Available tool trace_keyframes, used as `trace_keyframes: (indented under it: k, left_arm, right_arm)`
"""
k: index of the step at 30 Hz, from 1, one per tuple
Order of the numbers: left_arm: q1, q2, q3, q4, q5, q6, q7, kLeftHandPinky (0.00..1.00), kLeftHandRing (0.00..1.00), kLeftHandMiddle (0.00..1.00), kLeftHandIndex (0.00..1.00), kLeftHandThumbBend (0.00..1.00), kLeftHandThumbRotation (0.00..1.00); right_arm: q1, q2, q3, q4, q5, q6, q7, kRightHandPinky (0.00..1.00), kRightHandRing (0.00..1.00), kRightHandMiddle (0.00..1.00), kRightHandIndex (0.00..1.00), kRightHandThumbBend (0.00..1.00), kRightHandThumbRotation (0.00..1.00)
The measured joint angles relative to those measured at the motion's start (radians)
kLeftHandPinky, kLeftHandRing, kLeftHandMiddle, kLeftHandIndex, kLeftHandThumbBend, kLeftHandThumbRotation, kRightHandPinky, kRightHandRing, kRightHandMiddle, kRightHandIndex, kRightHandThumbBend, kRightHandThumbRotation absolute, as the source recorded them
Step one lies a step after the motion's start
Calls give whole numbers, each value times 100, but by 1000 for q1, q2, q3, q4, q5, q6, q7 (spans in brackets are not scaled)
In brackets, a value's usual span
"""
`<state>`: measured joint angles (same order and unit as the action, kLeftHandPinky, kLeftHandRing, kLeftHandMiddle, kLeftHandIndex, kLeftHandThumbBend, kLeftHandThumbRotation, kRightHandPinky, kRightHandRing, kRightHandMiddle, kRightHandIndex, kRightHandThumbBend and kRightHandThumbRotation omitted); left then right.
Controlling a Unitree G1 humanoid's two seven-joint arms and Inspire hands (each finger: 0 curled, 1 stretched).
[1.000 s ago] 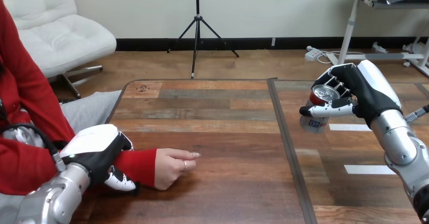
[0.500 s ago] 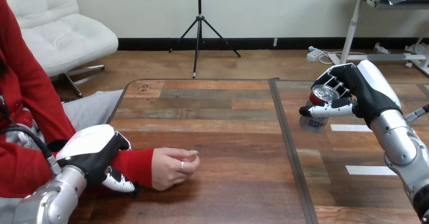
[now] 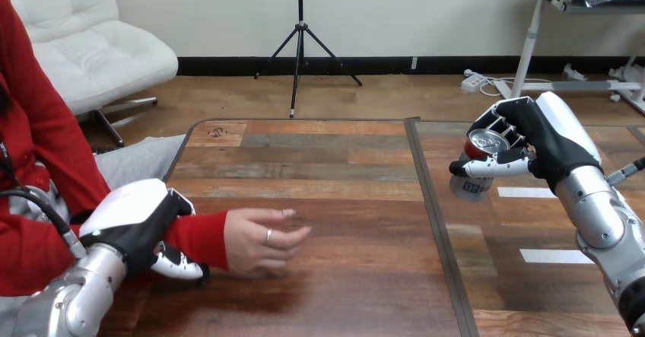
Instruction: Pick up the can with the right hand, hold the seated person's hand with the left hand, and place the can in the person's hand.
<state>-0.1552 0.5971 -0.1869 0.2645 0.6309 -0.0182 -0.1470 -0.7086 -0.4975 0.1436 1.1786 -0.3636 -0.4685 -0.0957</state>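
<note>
At the right of the table my right hand [image 3: 544, 135] is curled round the can [image 3: 479, 163], a red-and-silver can with its silver top showing; its base looks just clear of the wood. At the lower left my left hand [image 3: 141, 227] grips the person's wrist over the red sleeve, thumb underneath. The person's hand [image 3: 262, 240] sticks out past it, low over the table, fingers loosely bent and pointing right. A wide stretch of table separates the can from the person's hand.
The wooden table [image 3: 335, 170] has a dark seam [image 3: 432, 215] running front to back between the two hands. Two white tape strips [image 3: 551, 255] lie on the right part, near my right forearm.
The person's hand has opened from a loose fist and lifted slightly. My left hand has risen a little with the wrist. My right hand with the can has barely moved.
</note>
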Motion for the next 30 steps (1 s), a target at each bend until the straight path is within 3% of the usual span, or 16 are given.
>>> trace_keyframes:
  k: [30]
  left_arm:
    - [-12, 0, 14, -5, -34, -11, 3, 15, 21, 30, 33, 67, 0]
  right_arm:
    - [0, 31, 9, 1, -3, 17, 1, 32, 36, 43, 48, 70, 0]
